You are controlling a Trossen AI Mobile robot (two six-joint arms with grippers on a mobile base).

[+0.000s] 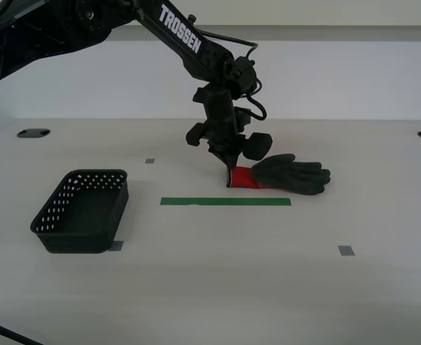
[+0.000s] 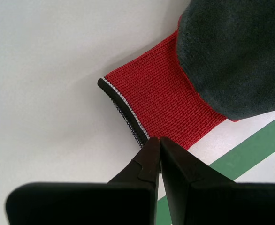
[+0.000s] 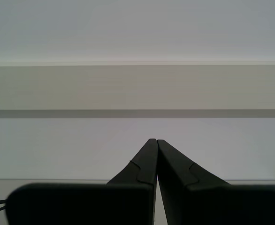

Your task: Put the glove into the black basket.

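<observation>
The glove (image 1: 289,175) lies on the white table right of centre in the exterior view, dark grey with its red cuff (image 1: 244,177) pointing toward the exterior view's left. My second gripper (image 1: 230,172) reaches down from above, its jaws closed on the edge of the red cuff (image 2: 161,103). In the second wrist view the second gripper (image 2: 157,139) pinches the cuff's corner. The black basket (image 1: 52,215) stands empty at the exterior view's left, apart from the glove. My first gripper (image 3: 152,140) is shut and empty, facing a pale wall; it does not show in the exterior view.
A green tape strip (image 1: 225,202) lies on the table between the basket and the glove, just in front of the cuff. Small grey tape squares (image 1: 346,251) mark the table. Two dark holes (image 1: 33,133) sit at the table's far corners.
</observation>
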